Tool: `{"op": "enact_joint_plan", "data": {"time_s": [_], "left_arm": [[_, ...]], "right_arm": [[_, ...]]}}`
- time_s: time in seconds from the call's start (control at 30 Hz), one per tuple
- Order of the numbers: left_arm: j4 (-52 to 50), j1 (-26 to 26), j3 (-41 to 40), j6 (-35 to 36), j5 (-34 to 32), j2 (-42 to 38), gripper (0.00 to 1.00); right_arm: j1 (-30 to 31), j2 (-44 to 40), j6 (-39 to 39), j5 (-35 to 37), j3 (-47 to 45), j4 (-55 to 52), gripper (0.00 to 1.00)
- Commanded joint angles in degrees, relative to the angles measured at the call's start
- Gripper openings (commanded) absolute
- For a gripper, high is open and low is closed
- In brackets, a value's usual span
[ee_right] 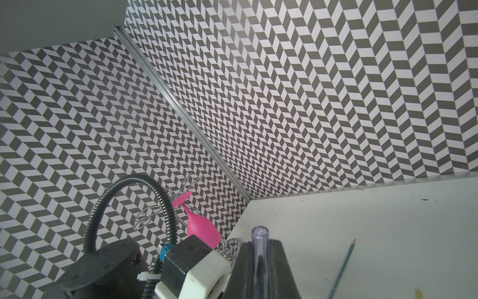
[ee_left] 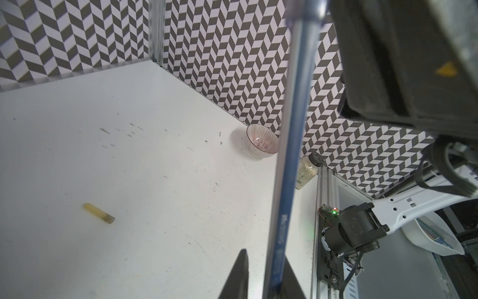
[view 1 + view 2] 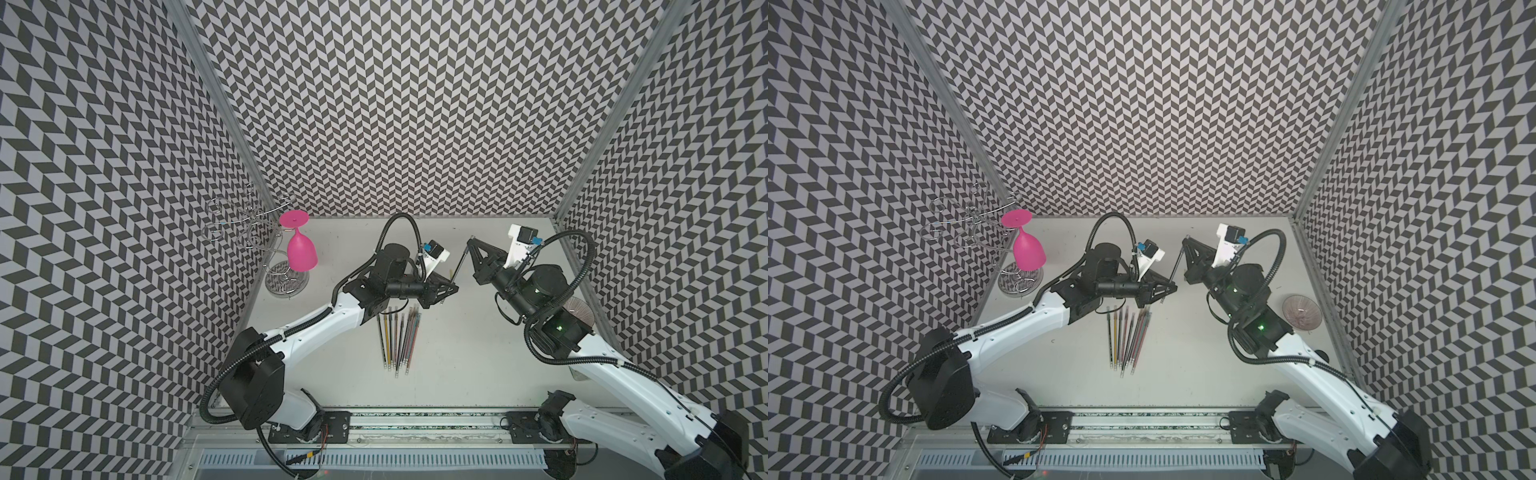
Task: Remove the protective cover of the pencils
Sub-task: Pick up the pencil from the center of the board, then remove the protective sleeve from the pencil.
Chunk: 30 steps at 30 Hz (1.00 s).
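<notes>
While right jaws clamp the clear cover (image 1: 259,234), left jaws flank the blue pencil (image 2: 292,129), grip unclear. Uncapping next needs a straight pull apart.

White arm links (image 3: 307,332), black joints (image 3: 253,374) and triangular grippers (image 3: 455,288) — ribbed black cables (image 3: 400,215), green light (image 3: 561,328)

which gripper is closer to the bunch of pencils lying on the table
Left. The left gripper hangs just past the far ends of the pencils; the right gripper sits farther off beyond it, shut on a clear cap.
</notes>
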Motion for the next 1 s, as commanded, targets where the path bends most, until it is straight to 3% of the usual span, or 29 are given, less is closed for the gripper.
{"op": "enact_joint_plan", "data": {"time_s": [0.0,0.07,0.17,0.27,0.4,0.63,0.83,0.97], "left_arm": [[-2.21,-0.03,1.77,1.72,0.58,1.15,0.04],[-2.78,-0.04,2.10,1.92,0.36,1.27,0.00],[-3.50,0.86,2.53,2.05,1.45,1.95,0.00],[-9.61,1.85,5.67,5.16,-1.81,3.73,0.00],[-20.21,3.05,12.30,11.57,-9.00,6.89,0.00],[-33.52,4.43,18.42,19.71,-19.22,10.95,0.00],[-40.52,4.01,22.09,22.17,-17.29,16.76,0.00],[-41.13,1.87,21.64,22.56,-16.43,18.19,0.00]], "right_arm": [[-1.44,0.30,-0.41,1.16,2.27,0.82,0.00],[-2.74,1.14,-0.18,-0.55,2.91,-0.81,0.00],[-7.41,5.81,-0.64,-6.58,8.07,-9.61,0.26],[-14.96,9.56,-1.58,-14.57,11.71,-16.89,0.38],[-25.10,10.58,-1.18,-26.79,10.21,-18.31,0.40],[-28.41,8.15,5.32,-39.65,-3.16,-5.36,0.42],[-28.50,14.06,8.86,-57.04,-11.30,7.03,0.41],[-28.54,19.52,14.72,-61.92,-14.72,15.62,0.39]]}}
